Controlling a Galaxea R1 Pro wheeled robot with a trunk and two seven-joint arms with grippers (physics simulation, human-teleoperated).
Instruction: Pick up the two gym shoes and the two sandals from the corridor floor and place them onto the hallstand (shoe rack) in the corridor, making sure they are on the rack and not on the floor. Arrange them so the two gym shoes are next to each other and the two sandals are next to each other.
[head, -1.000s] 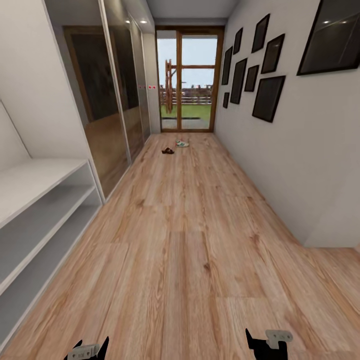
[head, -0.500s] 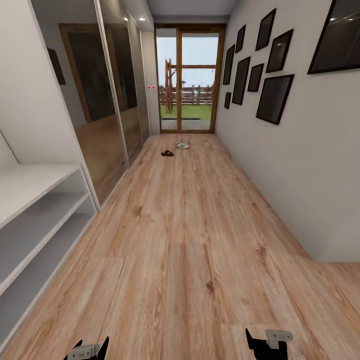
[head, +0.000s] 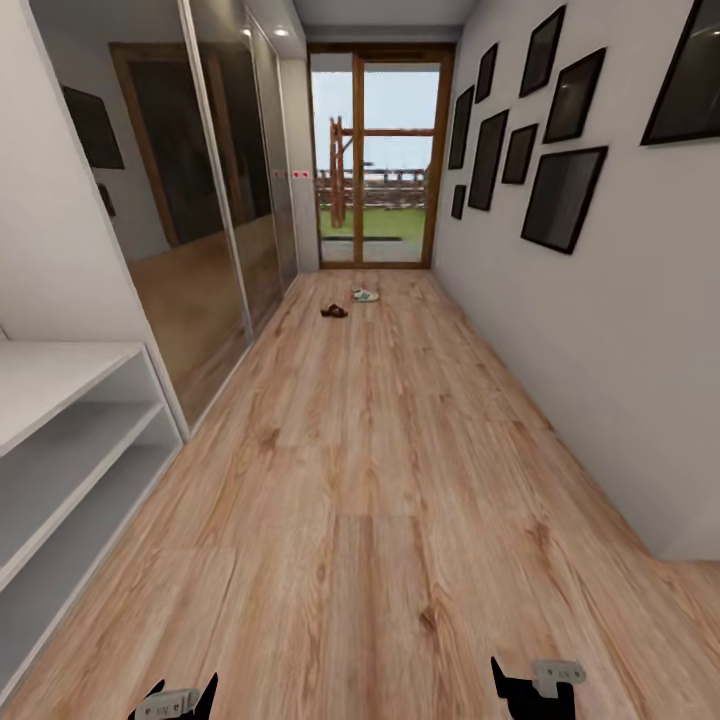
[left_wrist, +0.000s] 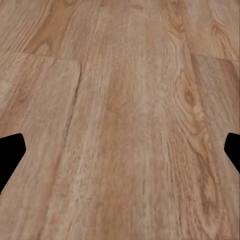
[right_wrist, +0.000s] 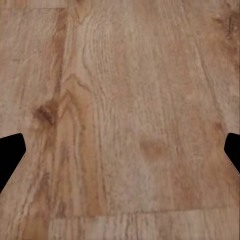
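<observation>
Corridor floor runs straight ahead to a glass door. One gym shoe and one sandal lie on the floor far off at 12 o'clock, near the door, sandal just left of the shoe, apart. Hallstand at 9 o'clock, shelves bare. Left gripper and right gripper both spread wide over bare planks, holding nothing.
</observation>
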